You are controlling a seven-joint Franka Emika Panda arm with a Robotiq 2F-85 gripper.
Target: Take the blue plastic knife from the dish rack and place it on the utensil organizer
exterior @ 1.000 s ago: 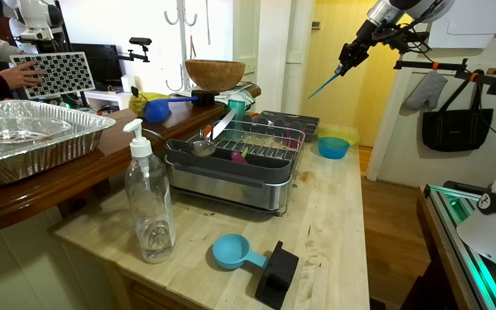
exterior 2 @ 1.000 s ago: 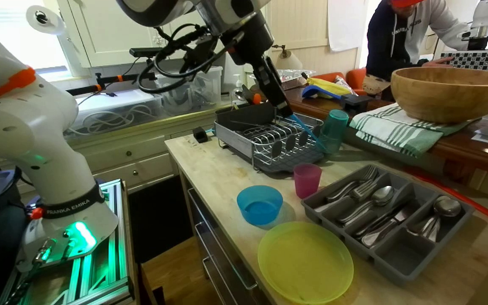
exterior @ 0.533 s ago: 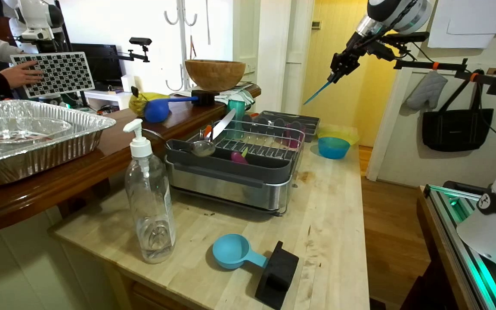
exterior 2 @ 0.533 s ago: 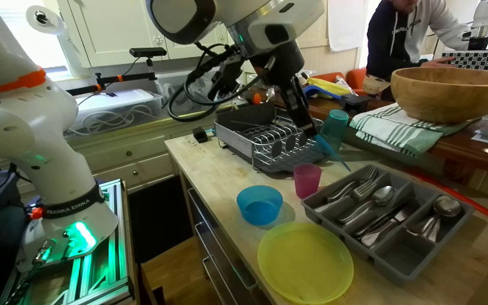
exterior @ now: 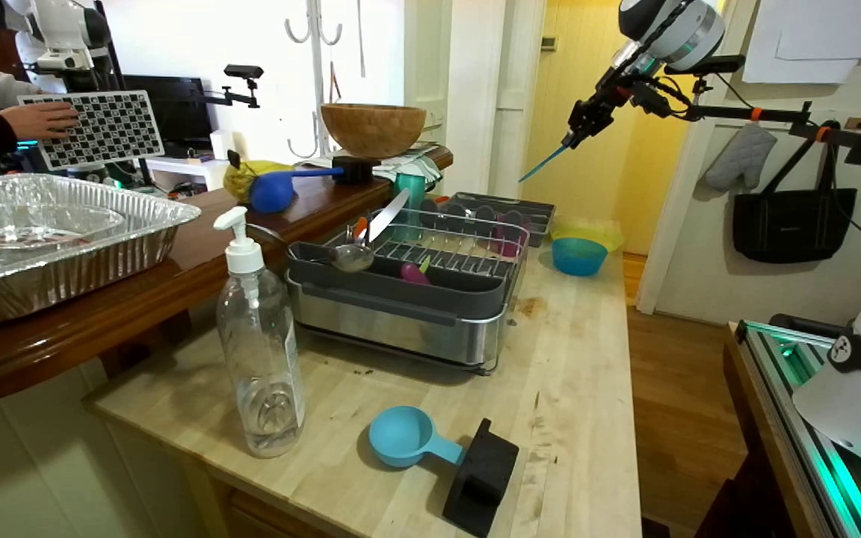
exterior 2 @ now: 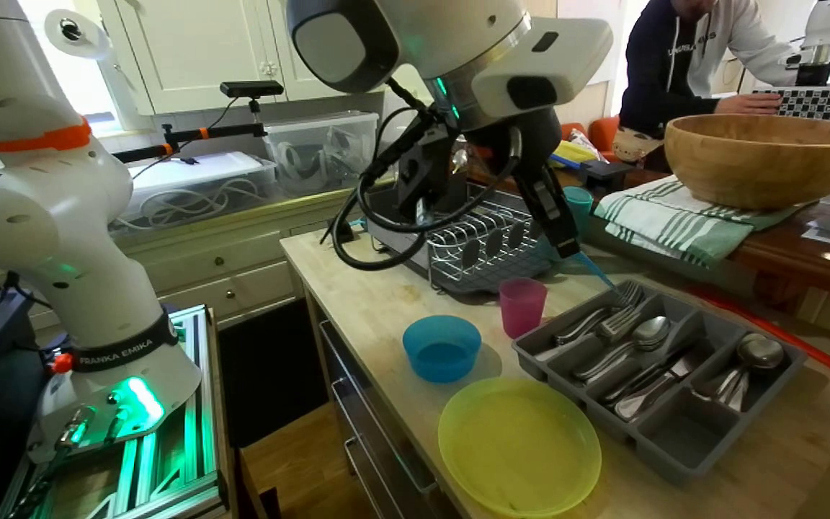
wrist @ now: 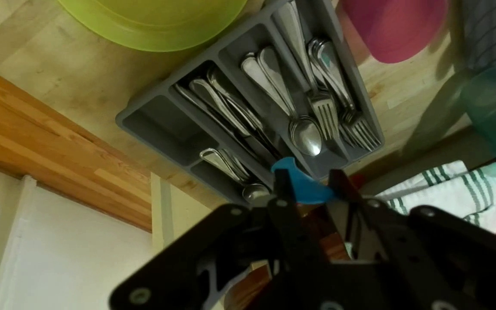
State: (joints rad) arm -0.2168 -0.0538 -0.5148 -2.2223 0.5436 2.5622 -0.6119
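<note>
My gripper [exterior 2: 570, 249] is shut on the light-blue plastic knife [exterior 2: 597, 272], which sticks out from the fingertips, angled downward. In the wrist view the knife [wrist: 306, 188] lies between the two fingers; its far part is foreshortened. The grey utensil organizer [exterior 2: 690, 431] lies on the counter with forks, spoons and knives in its compartments. In an exterior view the knife's tip shows at the organizer's far corner, apparently above it. In the wrist view the organizer [wrist: 167, 122] has one empty compartment. The dish rack [exterior 2: 483, 249] stands behind the gripper.
A pink cup [exterior 2: 522, 306], a blue bowl [exterior 2: 442, 353] and a yellow plate [exterior 2: 519, 450] stand beside the organizer. A teal cup [exterior 2: 578, 205] stands by the rack. A wooden bowl [exterior 2: 768, 162] and striped towel [exterior 2: 681, 220] are on the raised ledge.
My gripper, still holding the knife, has moved from above the dish rack to the organizer's near side, lowering slightly. The person's hand on the checkered board has shifted.
</note>
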